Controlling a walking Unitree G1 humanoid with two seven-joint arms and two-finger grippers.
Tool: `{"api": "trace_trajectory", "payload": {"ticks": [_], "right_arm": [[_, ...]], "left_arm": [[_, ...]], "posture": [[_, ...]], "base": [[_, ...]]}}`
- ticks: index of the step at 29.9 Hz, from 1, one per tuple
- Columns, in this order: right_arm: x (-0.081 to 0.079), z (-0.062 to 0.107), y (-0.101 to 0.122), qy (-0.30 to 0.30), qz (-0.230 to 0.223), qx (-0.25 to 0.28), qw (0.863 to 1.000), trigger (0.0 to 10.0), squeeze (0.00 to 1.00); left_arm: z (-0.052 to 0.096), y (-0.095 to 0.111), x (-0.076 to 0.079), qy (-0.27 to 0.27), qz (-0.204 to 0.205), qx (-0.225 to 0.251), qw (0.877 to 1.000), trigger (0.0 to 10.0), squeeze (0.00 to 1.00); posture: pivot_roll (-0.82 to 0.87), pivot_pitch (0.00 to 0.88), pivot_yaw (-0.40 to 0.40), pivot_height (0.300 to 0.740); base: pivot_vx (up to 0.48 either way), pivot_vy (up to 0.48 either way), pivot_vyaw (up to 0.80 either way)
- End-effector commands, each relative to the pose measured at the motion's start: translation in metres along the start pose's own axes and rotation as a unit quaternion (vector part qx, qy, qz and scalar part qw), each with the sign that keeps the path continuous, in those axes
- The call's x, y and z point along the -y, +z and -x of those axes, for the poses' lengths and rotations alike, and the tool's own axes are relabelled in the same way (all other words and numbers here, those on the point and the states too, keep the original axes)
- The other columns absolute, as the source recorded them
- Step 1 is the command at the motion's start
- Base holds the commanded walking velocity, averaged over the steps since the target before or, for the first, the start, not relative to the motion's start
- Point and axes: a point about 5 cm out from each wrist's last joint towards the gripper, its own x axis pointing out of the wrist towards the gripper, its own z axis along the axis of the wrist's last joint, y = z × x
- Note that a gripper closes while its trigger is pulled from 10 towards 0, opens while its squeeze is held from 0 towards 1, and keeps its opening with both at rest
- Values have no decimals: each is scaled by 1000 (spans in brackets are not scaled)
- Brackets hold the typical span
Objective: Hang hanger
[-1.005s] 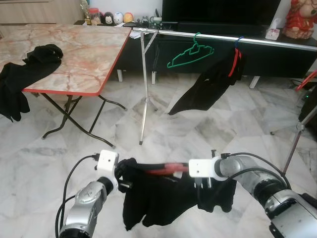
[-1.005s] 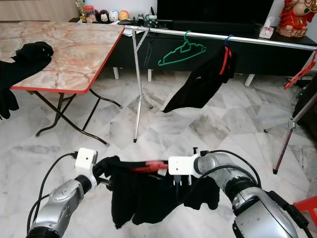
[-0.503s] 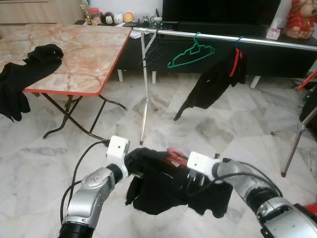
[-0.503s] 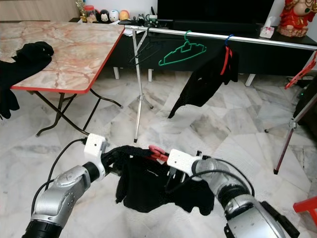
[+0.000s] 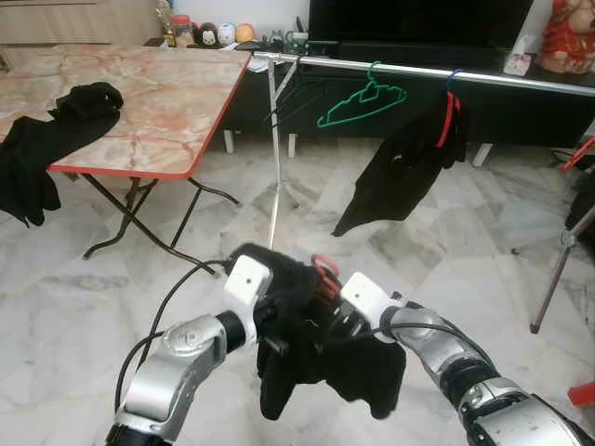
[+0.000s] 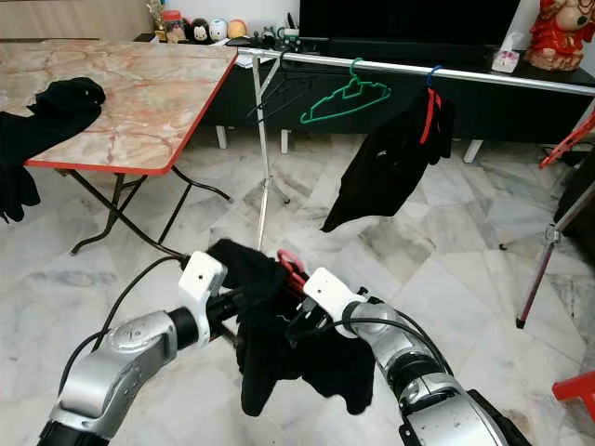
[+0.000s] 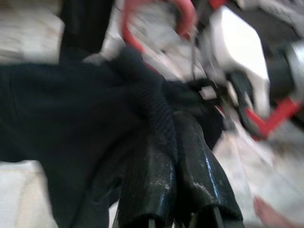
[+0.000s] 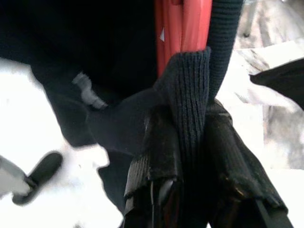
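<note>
Left gripper (image 7: 175, 209) is clamped on a fold of the black knit garment (image 5: 316, 362); right gripper (image 8: 190, 190) is pinched on ribbed knit fabric with the red plastic hanger (image 8: 183, 28) just beyond its fingertips. Garment and hanger are held together between both grippers, low above the white marble floor (image 5: 84, 288), well short of the silver metal clothes rail (image 5: 409, 70). On that rail an empty green wire hanger (image 5: 361, 100) is hung beside another black garment on a red hanger (image 5: 409, 172). Load is judged light; fabric soft and floppy, likely to slide off the smooth stiff hanger, so hold is better taken on the hanger near its red hook (image 6: 290, 265). More black clothes (image 5: 56, 135) are draped over the near-left edge of the marble-top folding table (image 5: 158, 102).
</note>
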Motion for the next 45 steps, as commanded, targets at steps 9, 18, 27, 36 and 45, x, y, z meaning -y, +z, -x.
{"api": "trace_trajectory", "payload": {"ticks": [9,18,27,36,45], "right_arm": [[12,0,28,-14,-25,64,998,0,0],[10,3,35,11,15,101,995,0,0],[18,17,16,79,96,80,989,0,0],[18,37,-2,205,169,69,962,0,0],[15,43,6,259,187,92,943,0,0]], "left_arm": [[3,-2,11,-45,-18,-21,999,10000,1000],[9,-4,4,-31,-33,-28,999,10000,1000],[25,7,-2,-38,-44,6,998,10000,1000],[42,7,0,-104,-86,-25,991,10000,1000],[39,-1,-2,-117,-141,-54,982,10000,0]], "posture": [[-108,0,26,732],[-105,0,24,732],[-108,0,16,732],[-105,0,18,732],[-109,0,15,732]], "base": [[0,0,0],[0,0,0],[0,0,0],[0,0,0],[0,0,0]]}}
